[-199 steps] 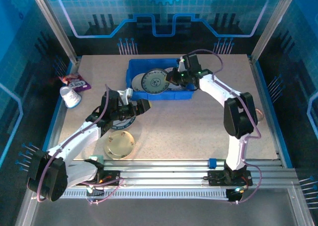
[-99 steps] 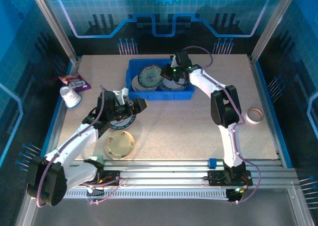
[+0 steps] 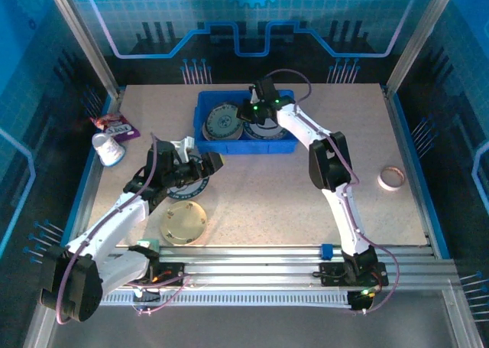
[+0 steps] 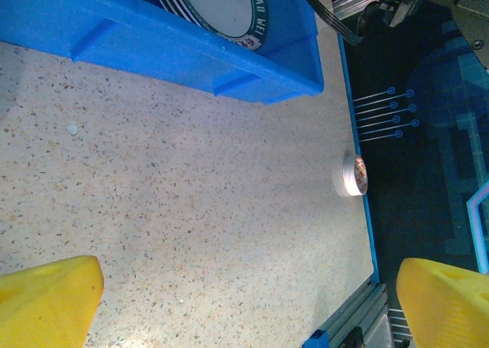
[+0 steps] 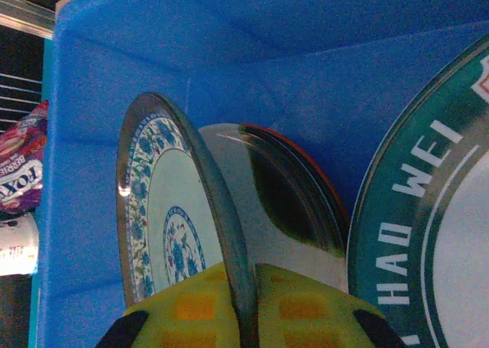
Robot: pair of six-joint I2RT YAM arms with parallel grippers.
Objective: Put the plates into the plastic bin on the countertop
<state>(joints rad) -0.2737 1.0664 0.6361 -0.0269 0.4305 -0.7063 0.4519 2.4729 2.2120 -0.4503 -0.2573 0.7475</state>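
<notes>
One blue-patterned plate [image 5: 164, 210] stands tilted on edge inside the bin [image 5: 114, 95], its rim pinched between the right gripper's [image 5: 241, 306] yellow fingers [image 5: 306, 310]. A green-rimmed plate [image 5: 428, 210] lies just beside it. The left gripper [image 3: 206, 164] hangs over the countertop [image 3: 290, 187], jaws spread wide, near a dark-rimmed plate [image 3: 187, 191]; a gold plate [image 3: 182, 223] lies closer to the bases.

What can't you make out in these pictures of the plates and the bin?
- Top view: the right gripper and its arm cover part of the plastic bin, so the plates inside cannot be counted.
- Right wrist view: the lettered plate is cut off by the right edge; its wording is incomplete.
- Top view: the left gripper covers part of the dark-rimmed plate; its centre is hidden.
</notes>
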